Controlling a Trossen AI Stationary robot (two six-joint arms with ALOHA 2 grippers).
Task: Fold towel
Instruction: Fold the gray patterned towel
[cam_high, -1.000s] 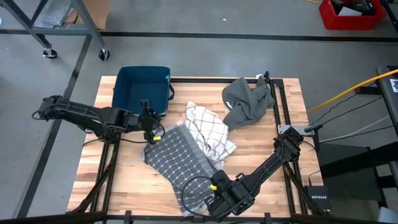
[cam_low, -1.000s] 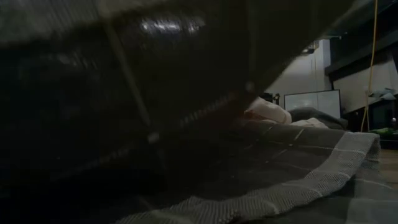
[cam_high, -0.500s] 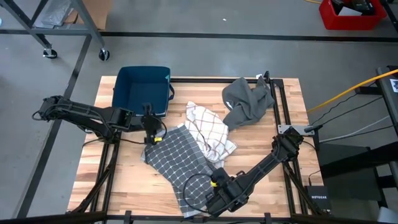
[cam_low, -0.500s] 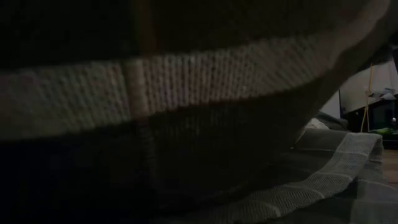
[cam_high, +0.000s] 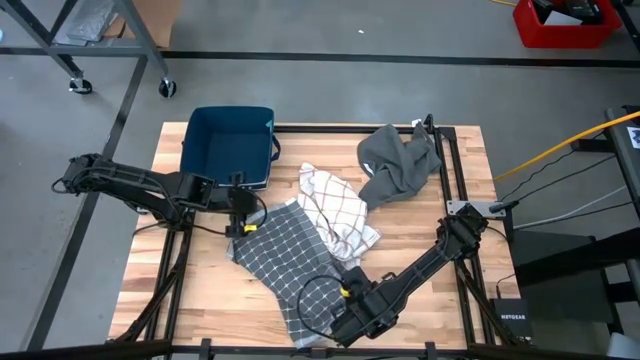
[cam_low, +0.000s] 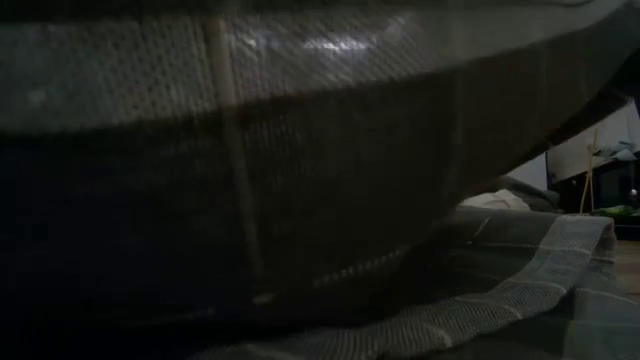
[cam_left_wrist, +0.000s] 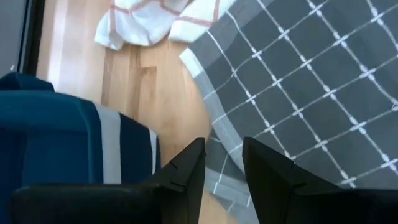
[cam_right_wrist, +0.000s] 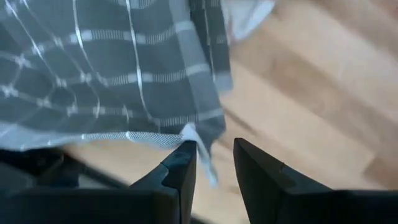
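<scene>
A dark grey checked towel (cam_high: 285, 255) lies spread slantwise on the wooden table, and its near end hangs across most of the low view (cam_low: 300, 150). My left gripper (cam_high: 243, 224) slants down over the towel's far left corner, open. The towel's hem (cam_left_wrist: 217, 140) runs between its fingers (cam_left_wrist: 222, 163). My right gripper (cam_high: 345, 315) points down at the towel's near corner, open with a narrow gap (cam_right_wrist: 214, 155). The corner's tip (cam_right_wrist: 191, 134) sits at one fingertip. A strip of hem trails into the gap. My left gripper stands with a finger on either side of the towel's hem near its corner (cam_left_wrist: 227, 186); whether the fingers touch the cloth, I cannot tell. My right gripper has the towel's corner tip (cam_right_wrist: 194, 138) against one fingertip (cam_right_wrist: 185, 152), coming from above; whether it is pinched, I cannot tell.
A blue bin (cam_high: 230, 145) stands just beyond my left gripper. A white towel with red checks (cam_high: 335, 210) lies crumpled against the grey towel's far right side. A grey cloth (cam_high: 398, 160) is heaped at the back right. Bare wood shows at the near left (cam_high: 190, 290).
My right gripper has gone a little down and away from the table's near edge at the towel's near corner. The towel's near end now hangs lower across the low view. My left gripper has turned at the wrist over the far left corner.
</scene>
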